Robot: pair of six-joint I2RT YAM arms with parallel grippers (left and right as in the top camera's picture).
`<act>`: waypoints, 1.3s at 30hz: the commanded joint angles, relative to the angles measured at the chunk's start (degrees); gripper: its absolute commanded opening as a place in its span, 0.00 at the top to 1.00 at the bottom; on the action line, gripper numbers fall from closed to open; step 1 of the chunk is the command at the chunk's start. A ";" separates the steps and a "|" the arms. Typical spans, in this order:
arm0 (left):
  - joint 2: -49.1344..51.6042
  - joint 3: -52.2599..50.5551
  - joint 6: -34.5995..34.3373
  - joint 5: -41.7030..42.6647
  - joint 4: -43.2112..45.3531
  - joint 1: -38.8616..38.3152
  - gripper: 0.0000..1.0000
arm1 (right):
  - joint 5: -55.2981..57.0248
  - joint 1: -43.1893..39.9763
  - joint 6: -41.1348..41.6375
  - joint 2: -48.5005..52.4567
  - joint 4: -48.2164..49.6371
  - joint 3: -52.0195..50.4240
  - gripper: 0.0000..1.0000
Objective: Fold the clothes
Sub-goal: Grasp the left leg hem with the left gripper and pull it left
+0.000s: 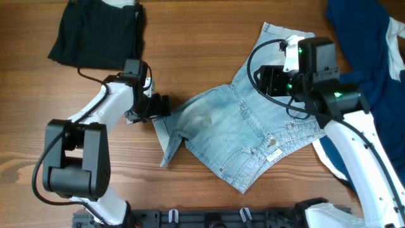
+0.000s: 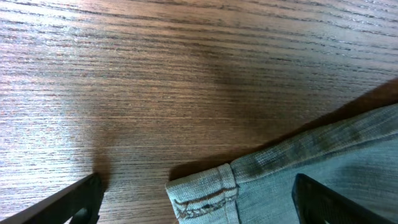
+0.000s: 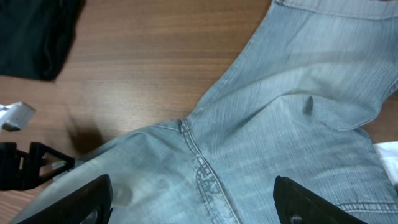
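Pale blue denim shorts [image 1: 247, 130] lie crumpled in the middle of the table, one leg reaching toward the back [image 1: 278, 38]. My left gripper [image 1: 159, 105] is open at the shorts' left hem. In the left wrist view a stitched hem corner [image 2: 202, 191] lies on the wood between the spread fingers [image 2: 68, 204], untouched. My right gripper [image 1: 264, 80] hovers open over the upper part of the shorts. In the right wrist view its fingers [image 3: 320, 202] straddle the centre seam [image 3: 205, 171] without holding it. A black garment [image 1: 98, 31] lies at the back left, a navy one [image 1: 361, 38] at the back right.
A white piece of cloth [image 1: 395, 44] rests on the navy pile at the right edge. In the right wrist view the black garment [image 3: 37, 34] and the left gripper [image 3: 28, 165] show at the left. Bare wood [image 2: 186, 74] lies beyond the hem.
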 commanded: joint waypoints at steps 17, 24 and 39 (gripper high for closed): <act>1.46 -2.05 -0.46 -8.70 2.34 -3.54 0.92 | 3.82 -0.20 -0.57 2.43 0.33 0.59 0.16; -0.15 2.38 0.13 -24.83 -2.19 2.71 0.96 | 3.61 -0.17 -0.59 2.43 0.37 0.59 0.15; -2.58 11.74 4.72 -32.74 -2.73 13.46 0.00 | 3.56 -0.17 -1.70 9.86 1.90 0.59 0.16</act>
